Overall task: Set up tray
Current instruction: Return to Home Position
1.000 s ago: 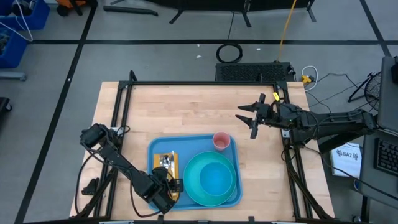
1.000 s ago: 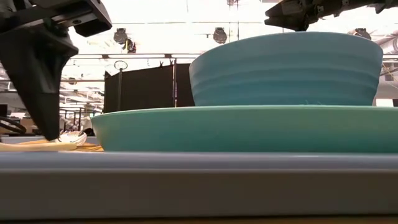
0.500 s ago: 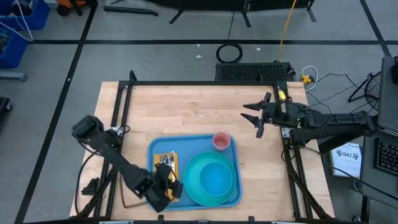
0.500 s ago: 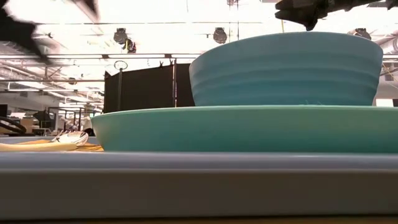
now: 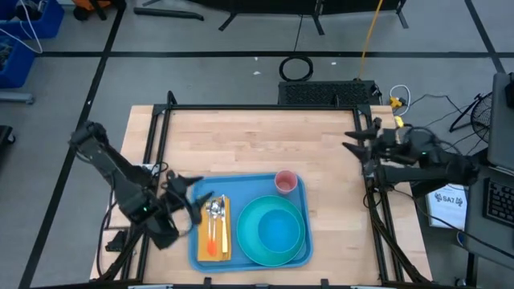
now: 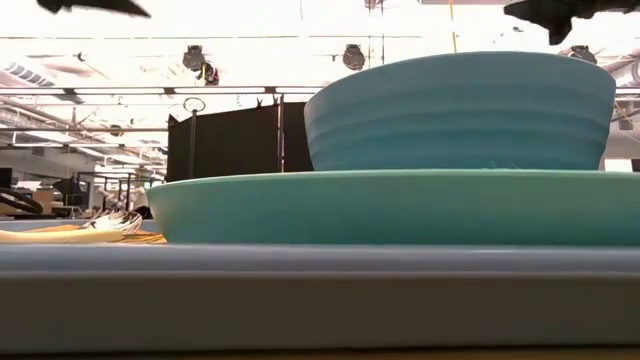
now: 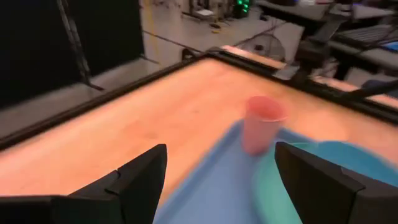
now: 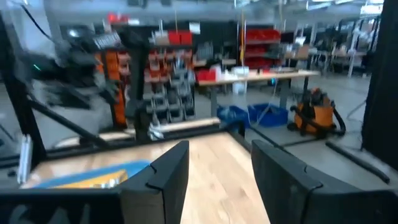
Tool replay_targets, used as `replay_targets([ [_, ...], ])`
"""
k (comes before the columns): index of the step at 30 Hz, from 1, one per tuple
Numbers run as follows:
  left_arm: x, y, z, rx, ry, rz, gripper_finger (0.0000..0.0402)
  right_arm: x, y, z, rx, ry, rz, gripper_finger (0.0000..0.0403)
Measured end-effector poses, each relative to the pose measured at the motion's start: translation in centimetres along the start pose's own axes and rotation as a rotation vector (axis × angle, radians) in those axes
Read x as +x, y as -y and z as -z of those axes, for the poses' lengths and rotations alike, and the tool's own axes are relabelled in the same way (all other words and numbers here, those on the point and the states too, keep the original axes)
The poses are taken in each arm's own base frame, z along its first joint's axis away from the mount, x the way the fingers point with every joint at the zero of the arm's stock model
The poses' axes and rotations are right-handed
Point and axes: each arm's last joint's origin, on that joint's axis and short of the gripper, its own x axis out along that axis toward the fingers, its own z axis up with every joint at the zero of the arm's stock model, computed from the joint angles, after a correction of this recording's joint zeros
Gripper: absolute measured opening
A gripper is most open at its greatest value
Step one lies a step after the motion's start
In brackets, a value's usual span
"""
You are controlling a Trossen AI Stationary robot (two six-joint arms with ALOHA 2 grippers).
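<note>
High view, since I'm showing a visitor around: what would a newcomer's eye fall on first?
The light-blue tray, by the table's bottom edge in the high view, stands out. It carries a teal bowl on a teal plate, a pink cup, and cutlery on a yellow napkin. The left gripper hangs by the tray's left edge and the right gripper at the table's right edge, both with jaws open.

Robotics workshop: parts-bin racks (image 8: 165, 62), workbench (image 8: 261, 76), black partition (image 6: 230, 140), taped concrete floor (image 5: 241, 80), loose cables (image 5: 295, 68).
</note>
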Motion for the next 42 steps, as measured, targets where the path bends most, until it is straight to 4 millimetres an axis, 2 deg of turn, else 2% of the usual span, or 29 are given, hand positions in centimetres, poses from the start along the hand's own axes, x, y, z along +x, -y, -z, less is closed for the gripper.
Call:
replay_targets([
  [3,0.6,-3.1,2.1,-0.038,-0.006,0.005,0.0304,-1.5,0.3,0.0,0.012,0.041,-0.033,0.0164],
  [7,2.5,-5.6,4.7,-0.054,-0.015,0.073,0.0307,-2.9,0.6,0.2,0.013,0.060,-0.077,0.0162],
  [11,4.3,-7.9,5.7,-0.039,-0.008,0.219,0.0305,-3.9,0.9,0.9,0.003,0.039,-0.102,0.0161],
  [14,5.3,-9.8,5.9,-0.028,0.064,0.325,0.0307,-4.0,0.8,0.7,-0.008,0.049,-0.126,0.0162],
  [21,6.3,-14.0,7.3,-0.012,0.184,0.444,0.0307,-4.1,0.5,0.6,0.001,0.050,-0.233,0.0156],
  [25,6.3,-15.0,7.5,0.021,0.219,0.489,0.0307,-4.2,0.5,0.7,0.004,0.045,-0.257,0.0155],
  [30,6.6,-15.9,7.8,0.051,0.167,0.468,0.0310,-3.7,0.4,1.3,0.002,0.028,-0.233,0.0155],
  [35,6.8,-16.4,7.5,0.050,0.175,0.460,0.0306,-1.2,-0.1,4.6,-0.008,0.026,-0.231,0.0155],
  [38,6.9,-16.6,7.4,0.057,0.174,0.482,0.0308,0.3,-0.5,6.6,-0.036,0.110,-0.229,0.0155],
  [42,7.1,-16.8,7.4,0.055,0.172,0.462,0.0306,1.3,-0.7,8.5,-0.056,0.198,-0.228,0.0155],
])
